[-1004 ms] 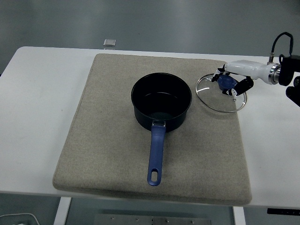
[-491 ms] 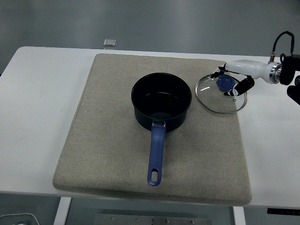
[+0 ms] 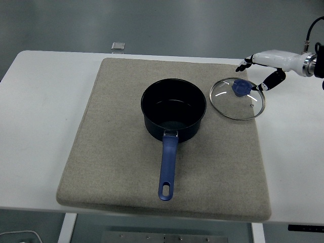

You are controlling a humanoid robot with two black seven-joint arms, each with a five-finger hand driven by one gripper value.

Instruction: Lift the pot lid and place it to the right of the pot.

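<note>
Lying uncovered: one pot, one lid beside, right hand spread.

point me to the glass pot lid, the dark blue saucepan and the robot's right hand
Round glass pot lid (image 3: 237,98), head view: on the glass beside its blue knob.
Dark blue saucepan (image 3: 173,109), head view: on its inner base.
White right hand (image 3: 259,68), head view: between thumb and fingers.

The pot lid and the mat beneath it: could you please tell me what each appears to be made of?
The pot lid looks like clear glass with a thin shiny metal rim: the mat shows through it and bright glints sit on its surface. Its blue knob is probably plastic. The mat looks like beige felt or woven fabric, matte and faintly speckled, with soft rounded corners.
</note>
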